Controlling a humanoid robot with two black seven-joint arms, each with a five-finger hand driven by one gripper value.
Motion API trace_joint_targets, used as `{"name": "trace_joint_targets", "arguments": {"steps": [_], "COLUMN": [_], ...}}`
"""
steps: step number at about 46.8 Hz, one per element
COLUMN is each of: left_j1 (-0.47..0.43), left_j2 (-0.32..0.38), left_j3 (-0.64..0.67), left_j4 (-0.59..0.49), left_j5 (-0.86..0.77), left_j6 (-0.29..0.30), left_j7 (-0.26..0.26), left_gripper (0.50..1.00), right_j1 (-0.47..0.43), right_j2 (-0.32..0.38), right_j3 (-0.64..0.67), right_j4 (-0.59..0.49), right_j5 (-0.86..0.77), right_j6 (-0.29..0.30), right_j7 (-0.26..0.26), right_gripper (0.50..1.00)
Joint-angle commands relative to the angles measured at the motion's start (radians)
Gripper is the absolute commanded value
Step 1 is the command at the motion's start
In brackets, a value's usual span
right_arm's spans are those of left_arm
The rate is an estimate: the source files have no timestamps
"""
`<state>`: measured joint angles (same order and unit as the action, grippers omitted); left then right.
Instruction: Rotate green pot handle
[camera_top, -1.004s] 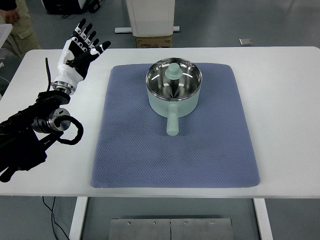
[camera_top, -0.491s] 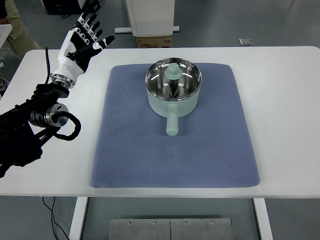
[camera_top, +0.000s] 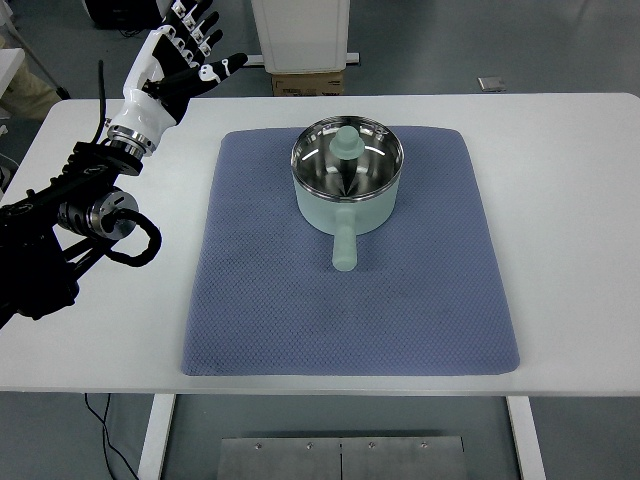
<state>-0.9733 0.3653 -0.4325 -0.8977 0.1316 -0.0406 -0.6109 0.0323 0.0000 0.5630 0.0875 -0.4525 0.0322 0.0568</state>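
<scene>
At the far left, the left hand (camera_top: 175, 60) is raised over the desk's (camera_top: 570, 200) back left corner, its fingers (camera_top: 200, 25) spread wide and holding nothing, well apart from the pot. On the blue mat (camera_top: 350, 300) in the middle of the desk stands the green pot (camera_top: 347, 185), near the mat's back edge, with a lid whose pale green knob (camera_top: 347, 142) is on top. Its handle (camera_top: 344, 246) points toward the desk's near edge, resting above the mat. Nothing lies between hand and pot.
</scene>
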Motion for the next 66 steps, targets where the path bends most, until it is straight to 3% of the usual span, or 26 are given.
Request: {"name": "trace_joint_targets", "arguments": {"steps": [1, 50, 60, 66], "left_j1": [-0.005, -0.067, -0.082, -0.096], "left_j2": [0.003, 0.024, 0.044, 0.047], "left_j3": [0.0, 0.005, 0.008, 0.009], "left_j4": [-0.009, -0.148, -0.178, -0.188], "left_j5": [0.032, 0.316, 0.333, 0.347], "left_j6": [-0.002, -0.042, -0.071, -0.119], "left_j7": [0.0, 0.0, 0.0, 0.0], "left_gripper": [1.0, 1.0, 1.0, 1.0], "right_j1": [0.0, 0.0, 0.0, 0.0], "right_j2": [0.0, 0.0, 0.0, 0.0], "right_j3": [0.0, 0.0, 0.0, 0.001], "right_j4": [0.0, 0.0, 0.0, 0.0], "right_j5": [0.0, 0.0, 0.0, 0.0], "right_j6": [0.0, 0.0, 0.0, 0.0], "right_j7": [0.0, 0.0, 0.0, 0.0], "right_gripper": [1.0, 1.0, 1.0, 1.0]}}
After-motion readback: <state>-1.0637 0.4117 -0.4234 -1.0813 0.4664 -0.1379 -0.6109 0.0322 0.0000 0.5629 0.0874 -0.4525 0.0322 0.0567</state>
